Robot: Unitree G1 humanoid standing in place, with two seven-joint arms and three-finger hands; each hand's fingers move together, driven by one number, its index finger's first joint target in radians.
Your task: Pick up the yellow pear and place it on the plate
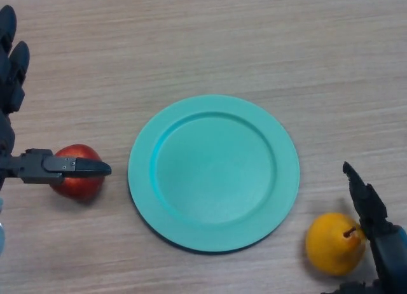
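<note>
Pale wood-grain surface (210, 39) carrying a teal plate (213, 172) at centre. Yellow pear (331, 243) near the plate's lower right edge, on the surface, touched by the right hand (372, 214), fingers straight, relaxed. Left hand (38, 167) spread open over a red apple (77, 173) left of the plate.

Yellow pear (332, 244) beside teal plate (213, 172)
</note>
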